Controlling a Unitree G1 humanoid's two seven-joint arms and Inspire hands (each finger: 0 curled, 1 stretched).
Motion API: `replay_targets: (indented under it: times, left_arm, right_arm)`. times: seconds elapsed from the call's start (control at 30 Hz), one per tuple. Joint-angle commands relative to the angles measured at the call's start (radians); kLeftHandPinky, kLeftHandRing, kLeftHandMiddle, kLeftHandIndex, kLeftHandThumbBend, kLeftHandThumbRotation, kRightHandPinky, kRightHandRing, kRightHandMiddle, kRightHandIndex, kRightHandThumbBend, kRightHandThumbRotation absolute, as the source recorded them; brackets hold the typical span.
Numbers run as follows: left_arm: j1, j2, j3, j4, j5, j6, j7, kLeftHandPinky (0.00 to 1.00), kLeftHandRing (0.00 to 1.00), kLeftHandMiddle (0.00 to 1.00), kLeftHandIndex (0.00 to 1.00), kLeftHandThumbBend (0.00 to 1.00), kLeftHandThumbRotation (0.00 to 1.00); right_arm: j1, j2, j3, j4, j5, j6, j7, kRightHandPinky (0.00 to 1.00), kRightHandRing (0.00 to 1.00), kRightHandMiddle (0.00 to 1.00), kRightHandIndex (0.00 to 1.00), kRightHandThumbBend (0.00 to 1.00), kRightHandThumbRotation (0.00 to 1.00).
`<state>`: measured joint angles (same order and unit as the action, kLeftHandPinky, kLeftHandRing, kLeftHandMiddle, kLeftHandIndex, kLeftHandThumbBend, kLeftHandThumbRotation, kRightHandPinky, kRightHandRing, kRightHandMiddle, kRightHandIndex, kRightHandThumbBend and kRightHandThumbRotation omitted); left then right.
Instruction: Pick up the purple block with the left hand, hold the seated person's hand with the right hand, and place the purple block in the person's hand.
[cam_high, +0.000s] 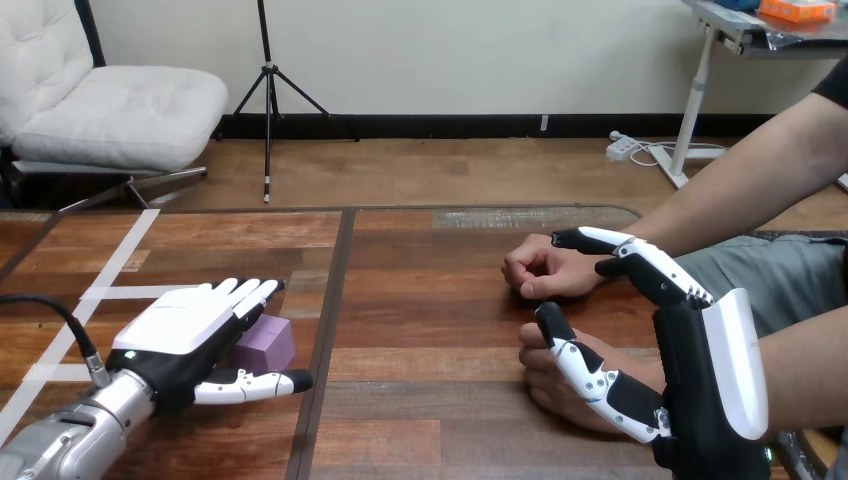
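Observation:
The purple block (268, 346) lies on the wooden table (430, 310) at the lower left. My left hand (185, 330) sits over its left part with straight fingers on top of it and the thumb stretched along its near side; the hand is open. At the right, the person's nearer hand (548, 388) lies on the table, loosely closed. My right hand (700, 380) stands open over that wrist, thumb resting across the back of the hand, fingers held bent above and beyond it. The person's farther hand (540, 268) is a fist just past my fingertips.
White tape lines (110, 262) cross the table's left part, and a dark seam (338, 290) runs down its middle. The person's forearms (760, 180) come in from the right edge. Bare wood lies between the block and the person's hands.

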<state>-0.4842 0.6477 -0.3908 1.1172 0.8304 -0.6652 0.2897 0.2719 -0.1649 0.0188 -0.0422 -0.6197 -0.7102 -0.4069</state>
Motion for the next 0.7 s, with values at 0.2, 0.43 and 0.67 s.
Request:
replay_targets:
  times: [0.2,0.43,0.67]
  left_arm:
    - [-0.08,-0.001,-0.011,0.027,-0.022,0.005,0.015,1.0,1.0,1.0,1.0,0.8,1.0]
    - [-0.081,-0.008,-0.013,0.037,-0.026,0.008,0.023,1.0,1.0,1.0,1.0,0.81,1.0]
    - [-0.08,-0.012,-0.015,0.041,-0.031,0.006,0.033,1.0,1.0,1.0,1.0,0.81,1.0]
  right_arm:
    - [-0.021,-0.01,-0.016,-0.052,0.023,0.002,0.007,0.64,0.72,0.72,0.7,0.39,0.29]
    - [-0.021,-0.011,-0.017,-0.05,0.022,0.001,0.008,0.64,0.73,0.72,0.7,0.39,0.28]
    - [-0.02,-0.012,-0.018,-0.05,0.028,0.002,0.013,0.64,0.73,0.72,0.7,0.39,0.28]
